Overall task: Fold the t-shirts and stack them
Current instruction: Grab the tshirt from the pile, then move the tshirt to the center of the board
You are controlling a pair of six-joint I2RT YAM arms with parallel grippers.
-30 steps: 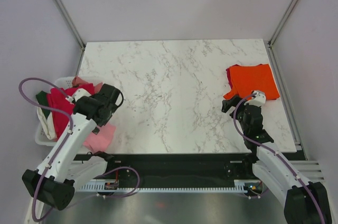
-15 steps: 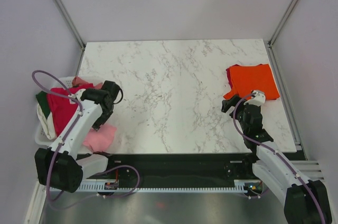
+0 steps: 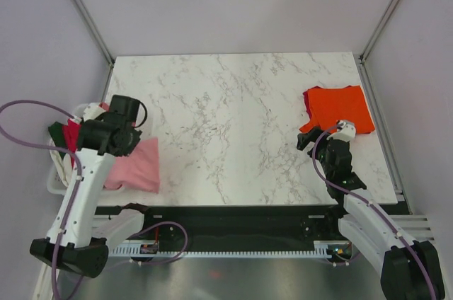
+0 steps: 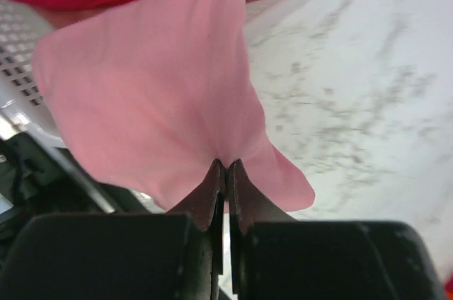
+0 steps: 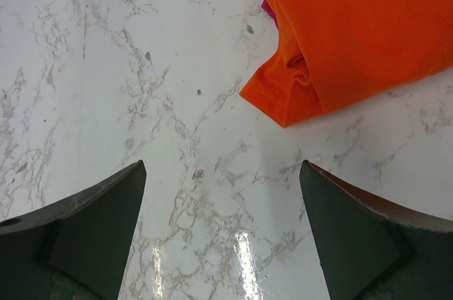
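Note left tool (image 4: 226, 165) pinched together on pink t-shirt (image 3: 134, 169), lower left of top view. Note right tool (image 5: 223, 187) spread apart, empty, over worktop (image 5: 141, 66) near orange t-shirt (image 5: 354, 24).

Both arms wear white shells over their links, with black housings at the joints. The left arm (image 3: 81, 187), lower left in the top view, rises from a black base block (image 3: 67, 257) and trails a thin purple cable (image 3: 35, 102). The right arm (image 3: 368, 218), lower right, has a matching purple cable (image 3: 313, 153) and a small white cap near its tip. The left hand (image 4: 226, 172) has two thin matte black fingers on a broad black body. The right hand (image 5: 221, 172) has dark grey, wedge-shaped fingers (image 5: 92, 222).
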